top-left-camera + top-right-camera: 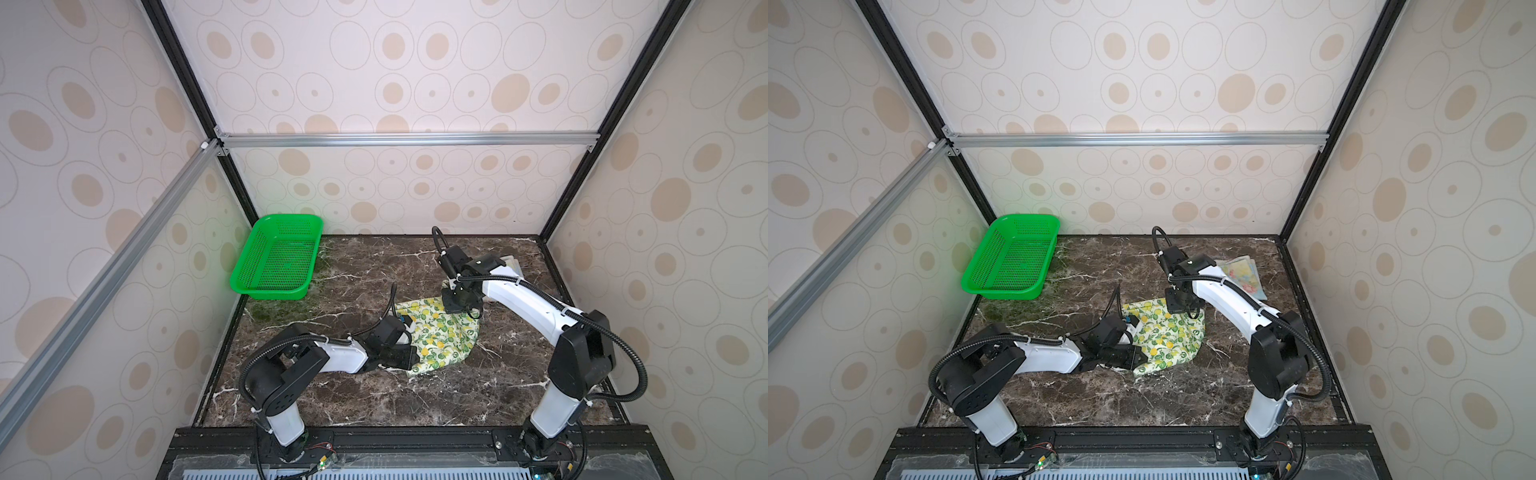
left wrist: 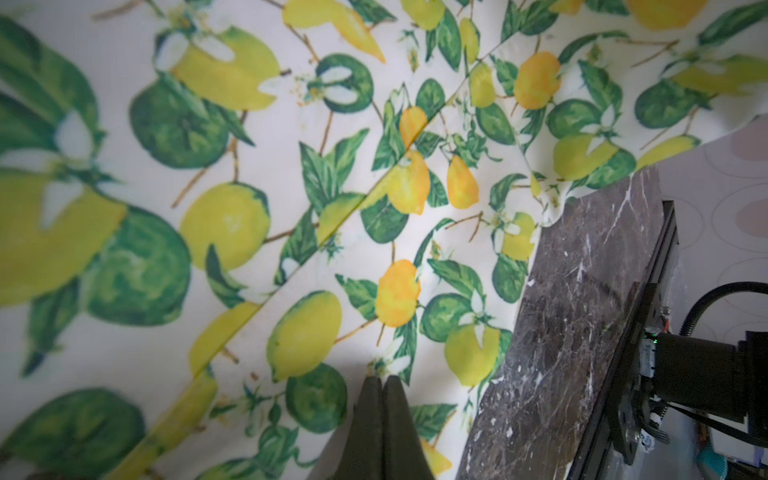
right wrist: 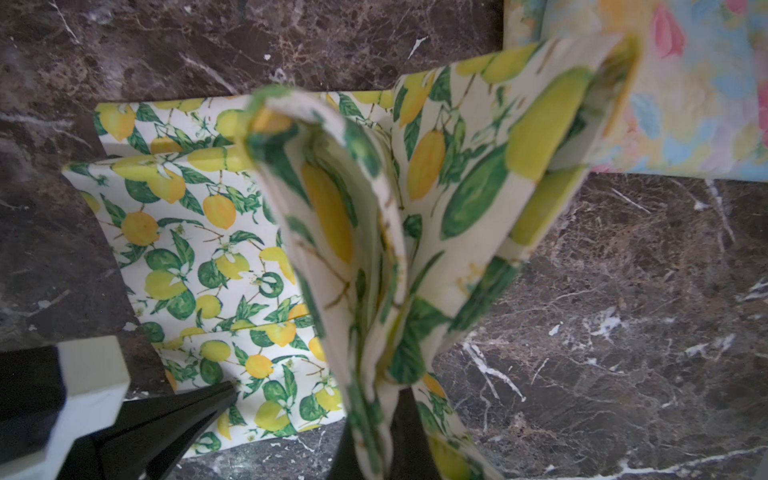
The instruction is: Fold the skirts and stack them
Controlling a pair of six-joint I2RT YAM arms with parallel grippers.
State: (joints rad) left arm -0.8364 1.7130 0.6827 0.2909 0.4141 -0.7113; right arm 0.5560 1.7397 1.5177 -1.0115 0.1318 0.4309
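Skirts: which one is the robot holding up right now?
The lemon-print skirt, pinched in the right gripper; the pastel flowered skirt lies apart, untouched.

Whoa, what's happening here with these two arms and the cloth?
Two robot arms are folding a lemon skirt on the marble table. The right gripper is shut on a lifted, bunched edge; the left gripper seems to pinch the near edge. A pastel floral skirt lies folded at the far right, and the green basket sits at the far left.
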